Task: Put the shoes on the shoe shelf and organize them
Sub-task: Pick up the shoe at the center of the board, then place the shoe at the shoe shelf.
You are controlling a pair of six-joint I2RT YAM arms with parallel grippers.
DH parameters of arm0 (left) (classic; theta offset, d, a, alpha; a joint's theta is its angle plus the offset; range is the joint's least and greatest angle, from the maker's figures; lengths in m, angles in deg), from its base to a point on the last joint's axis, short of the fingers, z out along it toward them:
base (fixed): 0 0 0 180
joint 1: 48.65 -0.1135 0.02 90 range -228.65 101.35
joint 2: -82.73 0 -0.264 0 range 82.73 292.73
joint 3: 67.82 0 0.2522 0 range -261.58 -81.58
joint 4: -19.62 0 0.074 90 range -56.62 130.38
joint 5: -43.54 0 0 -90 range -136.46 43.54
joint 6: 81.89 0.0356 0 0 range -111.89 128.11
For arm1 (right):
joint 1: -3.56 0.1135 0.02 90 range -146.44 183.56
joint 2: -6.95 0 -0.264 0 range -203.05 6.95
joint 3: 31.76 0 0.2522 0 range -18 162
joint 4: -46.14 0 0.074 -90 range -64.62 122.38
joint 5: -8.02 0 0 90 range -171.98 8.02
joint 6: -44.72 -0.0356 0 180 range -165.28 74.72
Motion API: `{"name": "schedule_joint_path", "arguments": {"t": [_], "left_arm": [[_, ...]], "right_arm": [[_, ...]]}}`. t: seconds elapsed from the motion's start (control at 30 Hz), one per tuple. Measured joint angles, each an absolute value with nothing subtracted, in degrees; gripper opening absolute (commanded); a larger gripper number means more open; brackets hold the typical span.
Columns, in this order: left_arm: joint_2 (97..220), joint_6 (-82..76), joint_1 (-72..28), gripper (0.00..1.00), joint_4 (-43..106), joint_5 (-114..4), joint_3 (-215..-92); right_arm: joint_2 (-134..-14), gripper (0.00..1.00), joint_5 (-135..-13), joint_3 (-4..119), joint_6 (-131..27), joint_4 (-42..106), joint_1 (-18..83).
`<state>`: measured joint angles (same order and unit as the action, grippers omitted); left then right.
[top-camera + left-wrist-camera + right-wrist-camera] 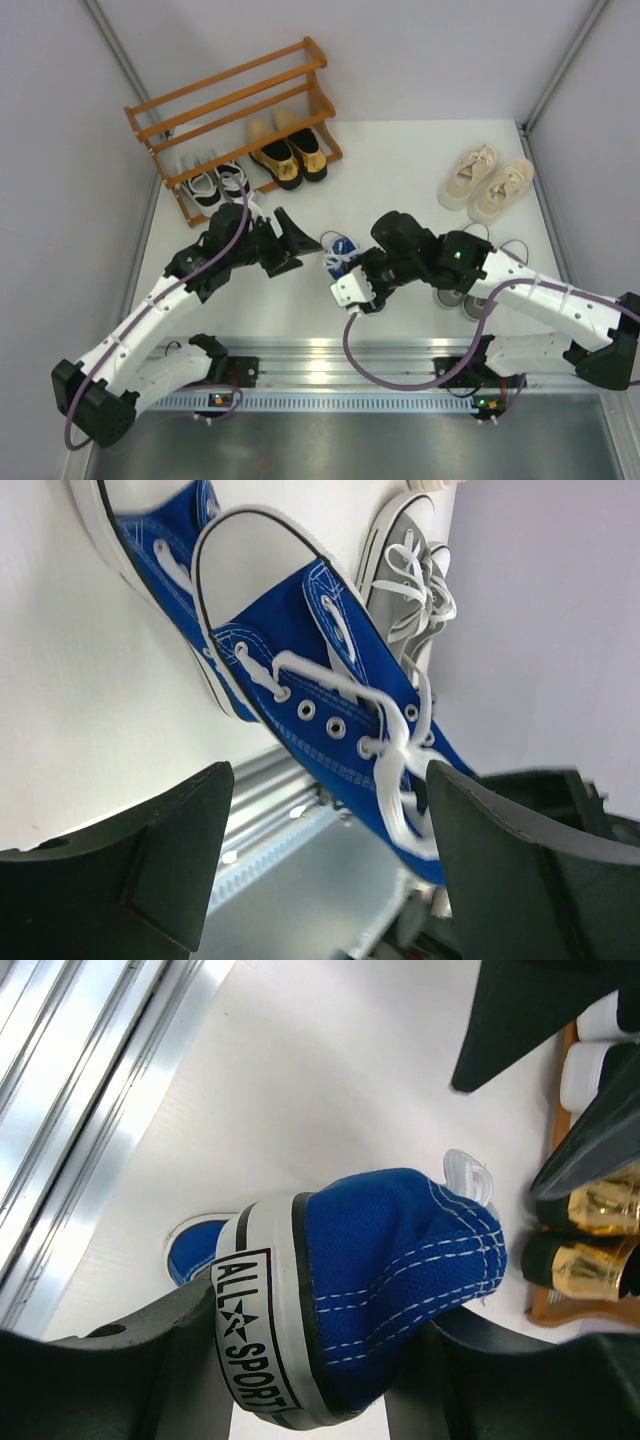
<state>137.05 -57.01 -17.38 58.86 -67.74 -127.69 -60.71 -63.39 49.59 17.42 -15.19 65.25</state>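
Item: 1 blue sneaker [400, 1250], mid-table, short of shelf [225, 79]: canvas, prob. light, soft upper, stiff rubber heel. R gripper [320, 1360] clamped heel, likely best hold; L gripper [300, 243] stood wide open, empty.

Gold loafers [288, 155] and black-and-white sneakers [215, 183] sit lowest on the shoe shelf [232, 98].

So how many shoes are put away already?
Two pairs sit on the shelf: gold loafers and black-and-white sneakers. The right gripper holds one blue sneaker by its heel. Beige lace-ups, grey sneakers and the other blue sneaker wait on the table.
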Motion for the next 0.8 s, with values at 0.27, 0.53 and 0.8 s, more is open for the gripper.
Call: {"name": "schedule_joint_path", "arguments": {"t": [0.27,0.53,0.8], "left_arm": [[126.6,-37.9,-17.4,0.83,64.0,-57.7,-131.7],[116.6,-32.4,-17.4,0.84,66.1,-51.3,-124.9],[112.9,-29.1,-17.4,0.84,66.4,-50.9,-124.4]], "right_arm": [[-60.5,0.00,-63.9,52.7,13.3,-15.8,59.8],[-63.9,0.00,-64.5,65.5,9.1,-14.7,54.8],[-75.7,0.00,-60.8,80.1,10.8,-13.9,50.6]]}}
